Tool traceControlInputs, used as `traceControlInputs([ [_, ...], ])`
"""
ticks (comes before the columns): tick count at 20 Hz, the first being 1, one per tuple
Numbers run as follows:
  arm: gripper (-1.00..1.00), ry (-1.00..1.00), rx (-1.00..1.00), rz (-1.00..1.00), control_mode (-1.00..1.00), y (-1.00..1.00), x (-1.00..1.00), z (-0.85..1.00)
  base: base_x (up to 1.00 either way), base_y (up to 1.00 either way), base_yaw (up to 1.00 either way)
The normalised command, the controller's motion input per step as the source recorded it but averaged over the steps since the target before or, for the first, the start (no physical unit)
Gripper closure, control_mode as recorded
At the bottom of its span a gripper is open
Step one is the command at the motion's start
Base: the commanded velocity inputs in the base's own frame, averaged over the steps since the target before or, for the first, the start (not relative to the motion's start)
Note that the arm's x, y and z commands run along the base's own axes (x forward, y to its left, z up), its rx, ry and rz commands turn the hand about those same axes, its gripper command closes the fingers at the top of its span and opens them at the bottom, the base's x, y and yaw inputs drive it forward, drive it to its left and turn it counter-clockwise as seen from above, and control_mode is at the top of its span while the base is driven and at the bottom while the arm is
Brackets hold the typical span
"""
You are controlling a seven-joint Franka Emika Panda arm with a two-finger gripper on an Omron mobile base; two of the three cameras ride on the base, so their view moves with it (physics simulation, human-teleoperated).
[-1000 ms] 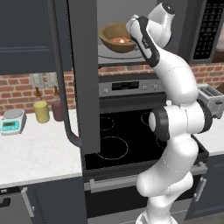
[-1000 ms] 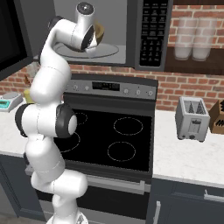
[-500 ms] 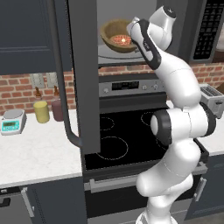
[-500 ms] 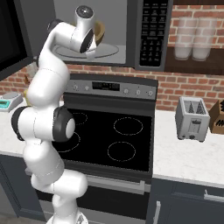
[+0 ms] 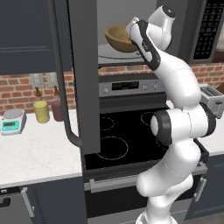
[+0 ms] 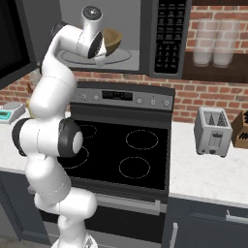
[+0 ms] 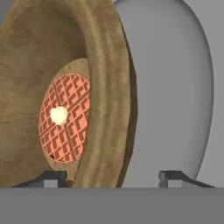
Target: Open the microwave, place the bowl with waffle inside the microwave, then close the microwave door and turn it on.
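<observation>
Reaching up into the microwave (image 6: 145,34), the gripper (image 7: 118,177) stands with its two dark fingertips (image 7: 52,176) spread apart on either side of the rim of the bowl (image 7: 103,87); whether they press on it I cannot tell. The bowl is inside the microwave, over its pale round turntable (image 5: 114,51), and seems tipped there, though how it rests is unclear. Lying flat in the bowl's bottom is the waffle (image 7: 65,118), a reddish-orange disc with a pale spot at its middle. The microwave door (image 5: 83,74) is swung wide open to the left of the microwave, its long bar handle (image 5: 61,83) running up and down. Below the microwave sits a black stove (image 6: 123,152), with the pale worktop (image 5: 35,153) on either side. Left of the stove stand a yellow canister (image 5: 42,112), a maroon canister (image 5: 57,110) and a small scale (image 5: 12,120); right of the stove, a silver toaster (image 6: 212,131). A red brick wall (image 6: 203,94) runs behind, below dark-blue cabinets (image 5: 26,39).
</observation>
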Motion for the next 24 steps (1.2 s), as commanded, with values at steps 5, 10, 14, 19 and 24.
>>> traceControlInputs([
  [5,-1.0,-0.07,0.0,0.0,-1.0,0.0,-0.11,0.0,0.0,0.0,0.0],
  [10,-1.0,-0.19,0.0,0.0,-1.0,-0.24,-0.87,0.0,0.0,0.0,0.0],
  [14,-1.0,-0.31,0.0,0.0,-1.0,-0.53,-1.0,0.0,0.0,0.0,0.0],
  [19,-1.0,-0.25,-0.09,0.03,-1.0,-0.49,-1.0,0.05,0.0,0.0,0.0],
  [24,-1.0,-0.16,-0.31,0.13,-1.0,-0.29,-1.0,0.11,0.0,0.0,0.0],
])
